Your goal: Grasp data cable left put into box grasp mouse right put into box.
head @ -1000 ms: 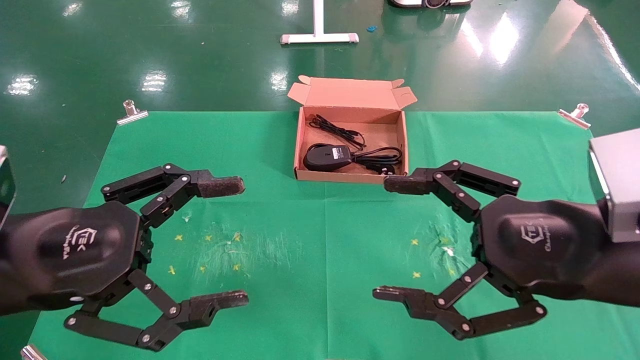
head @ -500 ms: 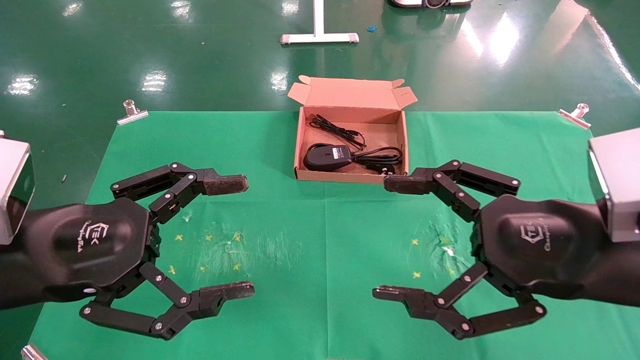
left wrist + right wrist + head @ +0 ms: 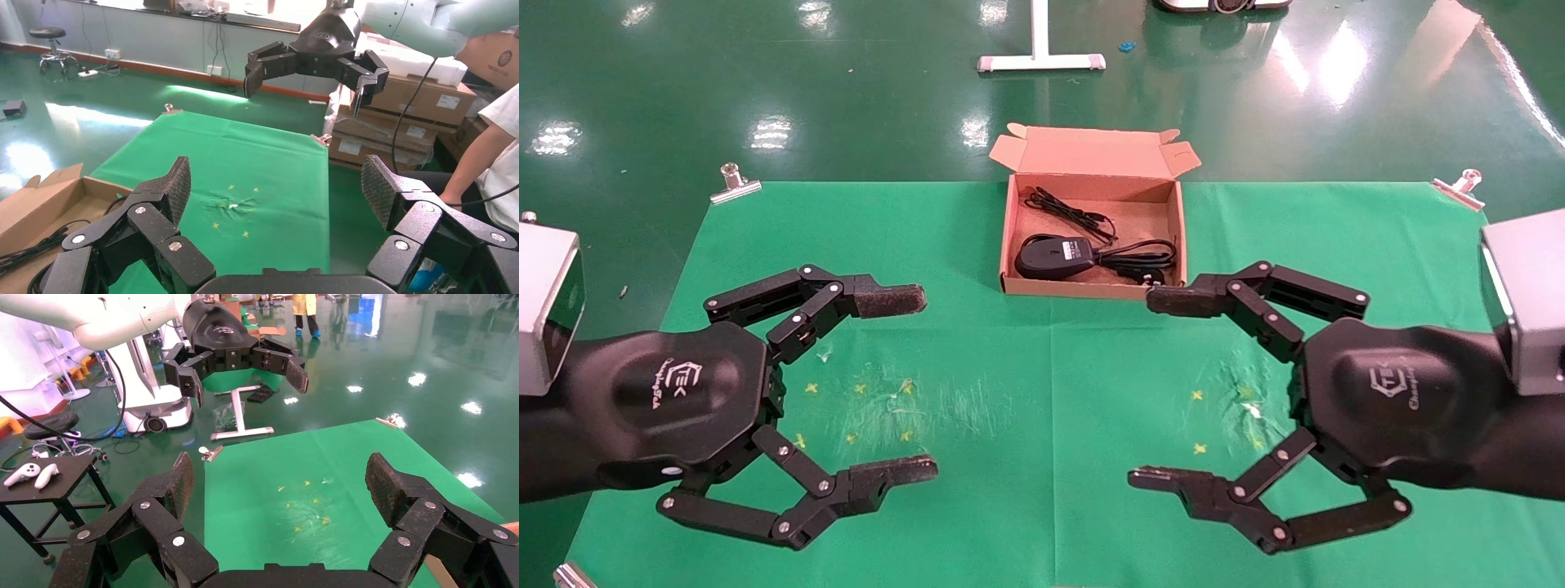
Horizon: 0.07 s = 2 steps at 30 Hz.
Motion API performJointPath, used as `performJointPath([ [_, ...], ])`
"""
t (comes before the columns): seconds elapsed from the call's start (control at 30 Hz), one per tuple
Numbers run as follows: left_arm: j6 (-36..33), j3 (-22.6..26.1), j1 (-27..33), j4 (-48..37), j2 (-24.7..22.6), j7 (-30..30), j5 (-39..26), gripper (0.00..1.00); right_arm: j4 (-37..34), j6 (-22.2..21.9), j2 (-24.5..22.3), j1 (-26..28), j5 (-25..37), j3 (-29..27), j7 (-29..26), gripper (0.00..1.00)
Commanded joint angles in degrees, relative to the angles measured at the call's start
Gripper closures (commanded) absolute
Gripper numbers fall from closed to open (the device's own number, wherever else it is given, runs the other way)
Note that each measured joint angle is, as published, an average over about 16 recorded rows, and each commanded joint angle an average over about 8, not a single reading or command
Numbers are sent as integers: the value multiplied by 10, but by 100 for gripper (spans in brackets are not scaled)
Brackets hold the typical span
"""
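1. The box sits open at the far middle of the green surface, its lid flap folded back; inside lies the mouse toward the box's left half, with black cord beside it running to the right.
2. A second run of black cable shows in the box: a thin strand toward the far wall and a looped bundle by the right wall; I take the thin strand for the data cable, though from here I cannot cleanly separate it from the mouse's own cord.
3. By my judgement both items are already in the box, so the task looks done or very nearly so; nothing of the task lies out on the surface.
4. The left gripper hangs over the near left part of the surface, jaws spread wide and holding nothing; the right gripper mirrors it on the near right, jaws equally wide and empty, its upper fingertip just beside the box's near right corner.
5. Around: scuffed yellow marks on the cloth below each gripper; metal clips pinning the cloth's far corners; a white stand foot on the glossy green floor beyond.
6. Nothing stands between the grippers and the box.
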State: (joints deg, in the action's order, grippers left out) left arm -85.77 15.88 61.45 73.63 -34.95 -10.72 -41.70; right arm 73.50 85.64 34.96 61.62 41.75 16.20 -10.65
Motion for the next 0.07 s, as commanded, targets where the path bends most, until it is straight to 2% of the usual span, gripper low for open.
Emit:
performJointPath([
  [0.03, 0, 1, 0, 0, 0, 0, -1, 0, 0, 0, 0, 0, 0, 0, 0, 0],
  [0.07, 0, 1, 0, 0, 0, 0, -1, 0, 0, 0, 0, 0, 0, 0, 0, 0],
])
